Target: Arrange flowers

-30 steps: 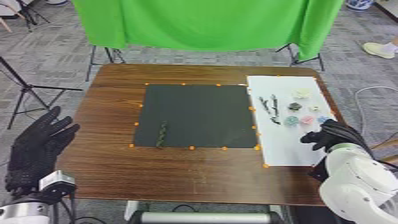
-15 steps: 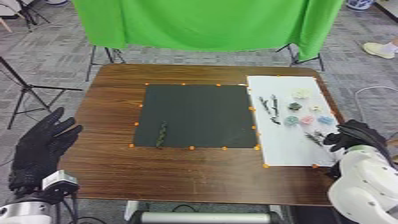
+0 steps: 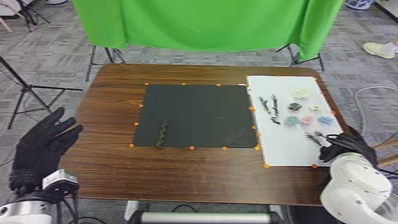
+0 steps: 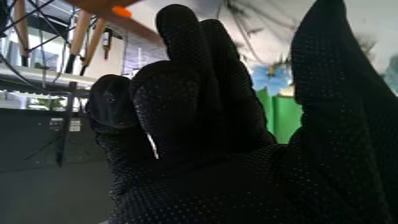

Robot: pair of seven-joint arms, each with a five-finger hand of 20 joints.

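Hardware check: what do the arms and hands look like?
White rounded arm segments; each hand wears a black fabric glove, left hand and right hand. Right glove has fine pale dots. Dark cables run by the left wrist.

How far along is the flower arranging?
Early stage, by the look of it. Done: one green sprig lies on the black mat. In hand: nothing visibly gripped; the right robot hand is beside a dark sprig on the white sheet. Left, presumably: that sprig, the thin branches and the pastel flowers, all on the sheet.
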